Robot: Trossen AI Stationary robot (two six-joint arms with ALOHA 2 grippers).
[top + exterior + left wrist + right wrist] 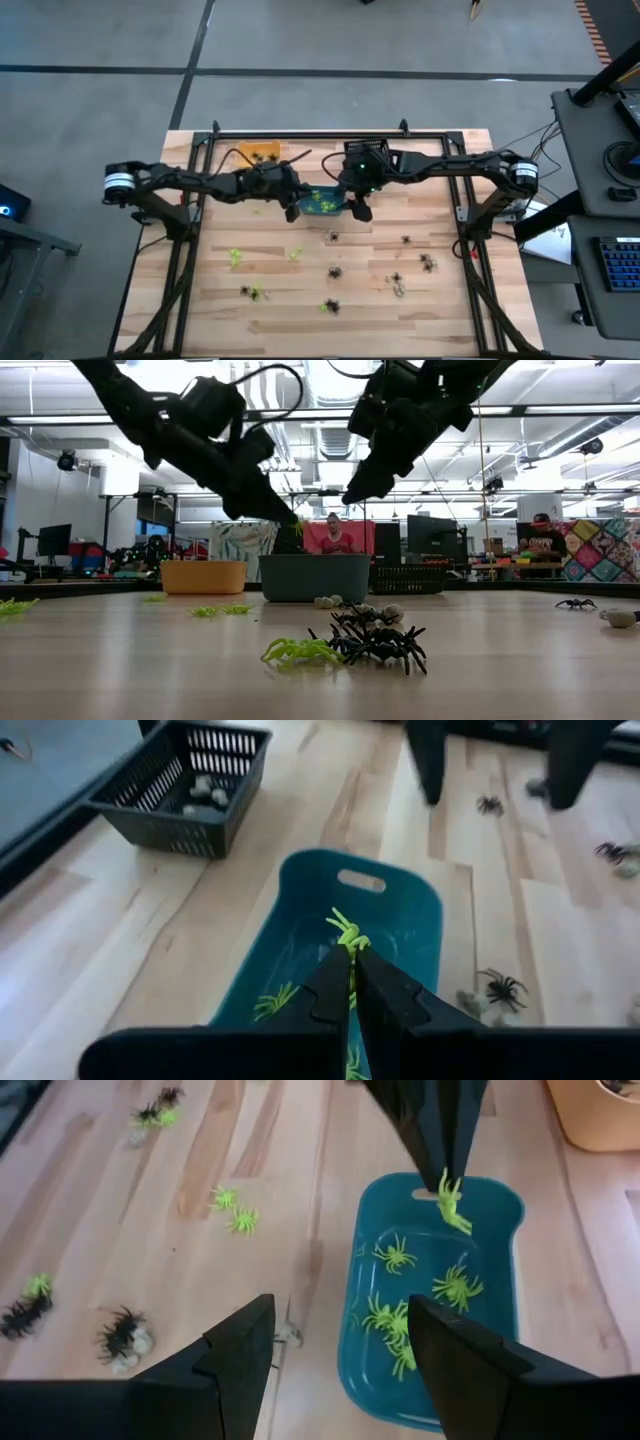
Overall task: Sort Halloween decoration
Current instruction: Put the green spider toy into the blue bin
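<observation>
My left gripper (293, 211) is shut on a lime green spider (348, 932) above the teal bin (322, 202). The bin holds several more lime green spiders (456, 1287). My right gripper (340, 1330) is open and empty. It hangs above the bin's right end (358, 208), one finger on each side of the bin's rim in its own view. Loose green and black spiders and pale skulls (335, 272) lie scattered on the nearer half of the wooden table (200, 300). My left gripper pinches the lime green spider at its upper end (444, 1180), between its two fingertips (335, 965). The fingers slant down from the table's left. The spider hangs below the tips (452, 1208), clear of the teal bin and over its left end.
An orange bin (255, 152) stands at the far left. A black mesh basket (180, 785) with pale pieces stands at the far middle. In the low view a green and a black spider (375, 645) lie close to the near edge. People show in the room behind the table.
</observation>
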